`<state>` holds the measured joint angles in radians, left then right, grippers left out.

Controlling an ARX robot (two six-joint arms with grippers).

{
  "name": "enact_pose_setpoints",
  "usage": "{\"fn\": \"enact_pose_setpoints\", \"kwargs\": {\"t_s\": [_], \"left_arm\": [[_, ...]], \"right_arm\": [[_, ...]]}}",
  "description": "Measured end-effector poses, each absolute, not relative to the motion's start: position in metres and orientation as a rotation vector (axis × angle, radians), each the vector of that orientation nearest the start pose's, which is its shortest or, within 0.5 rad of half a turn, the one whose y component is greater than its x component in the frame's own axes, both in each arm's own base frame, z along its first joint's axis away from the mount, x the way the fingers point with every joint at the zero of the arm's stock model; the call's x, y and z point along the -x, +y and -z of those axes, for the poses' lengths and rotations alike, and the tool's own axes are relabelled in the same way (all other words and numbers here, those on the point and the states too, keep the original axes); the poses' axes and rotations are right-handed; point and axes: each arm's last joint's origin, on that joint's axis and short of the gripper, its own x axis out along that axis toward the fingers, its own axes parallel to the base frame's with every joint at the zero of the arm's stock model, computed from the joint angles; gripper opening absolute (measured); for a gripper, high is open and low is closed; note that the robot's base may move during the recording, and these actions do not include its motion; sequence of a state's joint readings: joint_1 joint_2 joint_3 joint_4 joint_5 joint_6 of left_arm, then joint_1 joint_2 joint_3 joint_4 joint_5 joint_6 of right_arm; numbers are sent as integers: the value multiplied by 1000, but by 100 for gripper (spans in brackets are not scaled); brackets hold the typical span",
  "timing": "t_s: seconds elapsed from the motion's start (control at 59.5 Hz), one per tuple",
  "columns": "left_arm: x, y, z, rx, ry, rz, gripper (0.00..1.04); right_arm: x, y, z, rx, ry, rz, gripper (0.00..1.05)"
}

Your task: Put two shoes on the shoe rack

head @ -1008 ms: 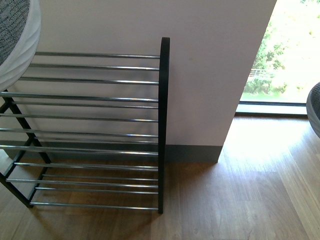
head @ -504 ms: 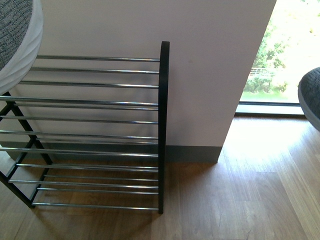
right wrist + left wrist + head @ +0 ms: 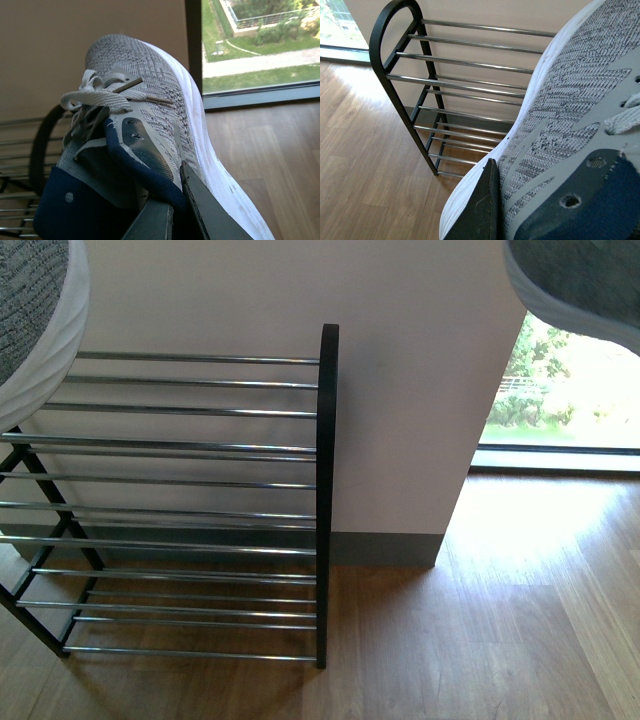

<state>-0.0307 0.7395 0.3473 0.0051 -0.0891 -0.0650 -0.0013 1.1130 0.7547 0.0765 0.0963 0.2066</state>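
Two grey knit shoes with white soles hang in the air. The left shoe (image 3: 30,320) fills the top left corner of the front view, above the rack's left end. The left gripper (image 3: 530,200) is shut on that shoe (image 3: 570,100), one dark finger (image 3: 482,210) pressed against its outer side. The right shoe (image 3: 580,280) hangs at the top right, before the window. The right gripper (image 3: 175,192) is shut on the navy collar of that shoe (image 3: 150,100). The shoe rack (image 3: 200,480) stands against the wall, its chrome rods bare where visible.
A white wall (image 3: 420,390) with a grey skirting board stands behind the rack. A bright floor-length window (image 3: 570,390) is to the right. Wooden floor (image 3: 480,640) stretches in front and to the right of the rack.
The right shoe has risen from the right edge to the top right corner of the front view. The left shoe has shifted only slightly.
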Motion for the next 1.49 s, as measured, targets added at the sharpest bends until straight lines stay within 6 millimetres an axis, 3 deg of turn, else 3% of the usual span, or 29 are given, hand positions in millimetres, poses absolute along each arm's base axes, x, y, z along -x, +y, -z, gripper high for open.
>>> {"fn": "enact_pose_setpoints", "kwargs": {"t_s": [0.185, 0.554, 0.823, 1.108, 1.495], "left_arm": [[-164, -2, -207, 41, 384, -71, 2], [-164, -2, -207, 41, 384, -70, 2], [-164, -2, -207, 41, 384, -70, 2], [-164, -2, -207, 41, 384, -70, 2], [-164, -2, -207, 41, 384, -70, 2]], "right_arm": [[-292, 65, -325, -285, 344, 32, 1], [-310, 133, -344, -505, 467, -5, 1], [-332, 160, -335, -554, 438, 134, 1], [-354, 195, -310, -554, 527, 158, 1], [-366, 212, -304, -555, 508, 211, 1]]}}
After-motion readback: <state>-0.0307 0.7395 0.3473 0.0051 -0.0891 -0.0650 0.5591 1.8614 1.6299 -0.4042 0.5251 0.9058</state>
